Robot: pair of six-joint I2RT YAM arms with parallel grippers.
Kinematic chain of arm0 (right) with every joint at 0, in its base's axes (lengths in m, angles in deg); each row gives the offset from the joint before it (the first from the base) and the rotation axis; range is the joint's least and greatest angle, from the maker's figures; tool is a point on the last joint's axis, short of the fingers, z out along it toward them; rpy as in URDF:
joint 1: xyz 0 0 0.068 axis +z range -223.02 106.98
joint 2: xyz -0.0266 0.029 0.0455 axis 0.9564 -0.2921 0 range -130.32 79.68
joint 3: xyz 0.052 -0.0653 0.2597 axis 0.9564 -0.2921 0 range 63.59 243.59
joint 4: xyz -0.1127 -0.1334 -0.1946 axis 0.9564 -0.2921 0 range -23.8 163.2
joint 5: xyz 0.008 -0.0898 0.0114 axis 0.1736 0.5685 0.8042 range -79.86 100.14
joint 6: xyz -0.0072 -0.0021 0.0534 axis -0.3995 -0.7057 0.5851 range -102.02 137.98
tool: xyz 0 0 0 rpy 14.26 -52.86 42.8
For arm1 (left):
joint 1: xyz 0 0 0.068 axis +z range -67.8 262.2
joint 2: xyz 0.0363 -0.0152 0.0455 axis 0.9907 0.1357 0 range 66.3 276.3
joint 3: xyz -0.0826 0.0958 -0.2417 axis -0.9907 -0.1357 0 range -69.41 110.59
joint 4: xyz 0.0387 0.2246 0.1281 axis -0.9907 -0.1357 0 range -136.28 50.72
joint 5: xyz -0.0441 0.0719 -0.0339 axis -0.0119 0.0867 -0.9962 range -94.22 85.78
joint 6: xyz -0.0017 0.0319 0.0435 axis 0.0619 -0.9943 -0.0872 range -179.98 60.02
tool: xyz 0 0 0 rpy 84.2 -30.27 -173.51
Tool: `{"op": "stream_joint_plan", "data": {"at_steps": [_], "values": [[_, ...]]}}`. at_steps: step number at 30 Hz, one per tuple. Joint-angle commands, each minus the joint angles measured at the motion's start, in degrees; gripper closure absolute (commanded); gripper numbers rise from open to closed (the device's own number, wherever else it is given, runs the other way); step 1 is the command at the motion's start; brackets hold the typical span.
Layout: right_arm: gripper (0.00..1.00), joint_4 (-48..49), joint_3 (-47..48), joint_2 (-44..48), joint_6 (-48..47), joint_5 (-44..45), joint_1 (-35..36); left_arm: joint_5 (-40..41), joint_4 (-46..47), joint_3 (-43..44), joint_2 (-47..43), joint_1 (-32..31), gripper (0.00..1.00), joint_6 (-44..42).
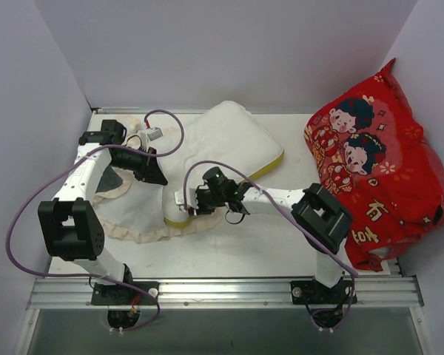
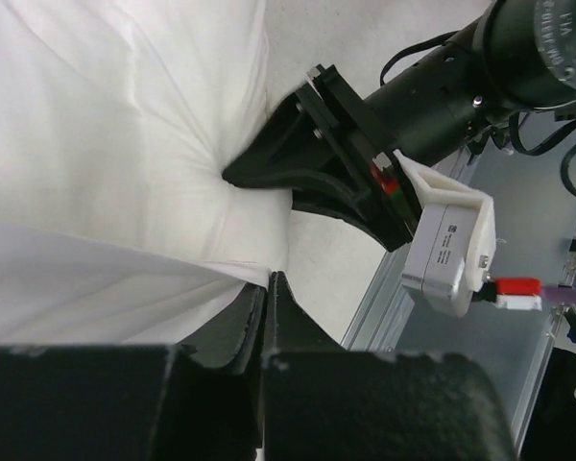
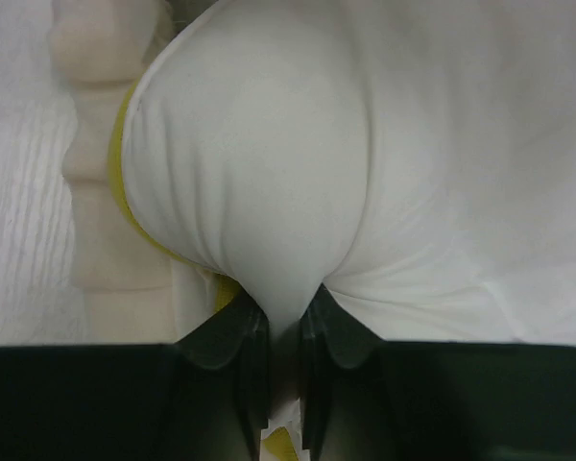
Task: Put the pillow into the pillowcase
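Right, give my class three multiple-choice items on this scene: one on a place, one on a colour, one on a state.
1. Where is the red cushion? A far left; B far right; C centre.
2. The strip along the edge of the pillow is: A blue; B yellow; C green.
3. The right gripper is: A wide open; B holding the cushion; C pinching the pillow.
Answers: B, it fills the right side; B, yellow shows in the top and wrist views; C, it squeezes a white fold.

top: high, rear, looking down | wrists: close-up | all 3 share pillow
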Motion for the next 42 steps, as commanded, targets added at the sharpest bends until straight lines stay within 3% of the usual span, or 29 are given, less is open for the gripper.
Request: {"op": "stream_joint_plan", "data": {"at_steps": [1, 7, 14, 22, 25, 26, 27, 28, 30, 31, 34, 36, 38, 41, 42], "values": [[0.98, 4.21, 7.47, -0.91, 7.89, 5.97, 0.33, -2.5, -0.03, -0.26, -1.49, 0.01, 1.0, -0.98], [1.0, 1.92, 18.28, 0.33, 30.05, 9.84, -0.82, -6.7, -3.37, 1.66, -1.85, 0.01, 1.0, -2.83], [1.0, 2.01, 22.5, -6.52, 42.46, 17.05, 2.25, -9.79, -4.16, 3.95, -1.06, 0.1, 1.0, -0.37], [1.0, 5.17, 27.33, -16.18, 61.28, 10.91, 3.58, -10.15, -4.25, 2.81, 0.78, 4.13, 1.0, 1.39], [0.82, 5.0, 26.82, -14.63, 63.85, 7.48, 2.53, -8.05, -3.46, 3.25, 1.75, 6.42, 1.0, 1.56], [0.72, 4.56, 25.77, -13.57, 63.94, 6.43, 2.0, -6.82, -3.29, 3.34, 2.02, 6.77, 0.97, 1.57], [0.5, 2.03, 25.24, -12.08, 63.5, 4.85, 1.47, -5.24, -2.5, 3.51, 2.11, 6.95, 0.91, 1.57], [0.43, 0.01, 25.06, -8.59, 61.76, 4.23, 0.16, -3.74, -1.97, 3.78, 1.85, 7.04, 0.81, 1.57], [0.35, -7.43, 23.74, -4.62, 59.03, 3.52, -1.69, 0.83, -1.44, 3.95, 1.41, 6.95, 0.74, 0.43], [0.35, -10.44, 23.48, -0.68, 55.97, 2.74, -3.44, 2.32, -1.26, 4.56, 0.62, 6.95, 0.65, -1.23], [0.37, -21.7, 20.68, 6.18, 52.26, 2.2, -6.17, 7.86, -0.39, 5.53, -1.83, 6.95, 0.52, -4.75], [0.4, -27.31, 16.13, 9.19, 51.89, 3.16, -8.19, 11.54, 1.97, 5.8, -3.51, 6.78, 0.27, -5.81], [0.42, -29.71, 12.68, 12.88, 57.04, 3.17, -10.38, 14.88, 4.17, 4.84, -6.06, 4.86, 0.2, -7.66], [0.44, -30.34, 4.16, 17.37, 65.49, 2.21, -12.94, 20.6, 8.39, 1.68, -9.75, 0.82, 0.18, -10.38], [0.44, -29.21, 2.31, 18.16, 70.74, 1.68, -14.6, 21.66, 11.02, -1.64, -10.8, -3.46, 0.18, -10.65]]}}
